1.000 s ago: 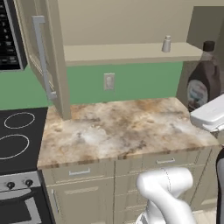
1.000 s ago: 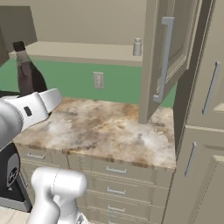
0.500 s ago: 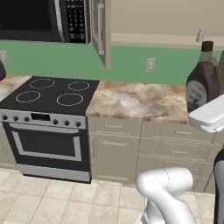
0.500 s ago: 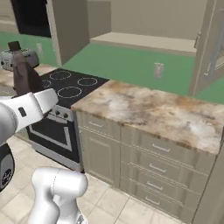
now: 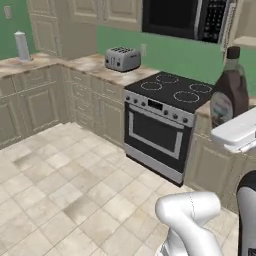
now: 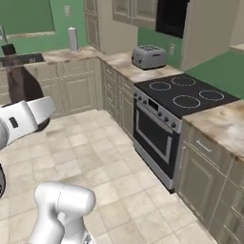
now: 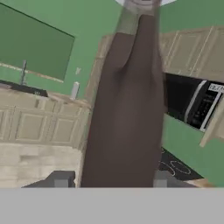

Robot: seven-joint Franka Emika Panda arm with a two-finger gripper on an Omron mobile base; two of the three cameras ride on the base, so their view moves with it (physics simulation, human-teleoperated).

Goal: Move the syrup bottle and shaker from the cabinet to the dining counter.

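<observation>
We see the syrup bottle [image 5: 229,92] upright and held off the counters, its dark body rising between the two fingertips [image 7: 61,179] of the gripper [image 7: 110,180] in the hand view, so the jaws are closed on it at middling width. From the right base view the bottle [image 6: 21,86] sits partly behind the white arm, its lower part hidden. Beyond it stand a stove [image 5: 167,122], a toaster [image 5: 122,58] and, we think, a grey canister [image 5: 21,46] on the far counter [image 5: 45,60].
</observation>
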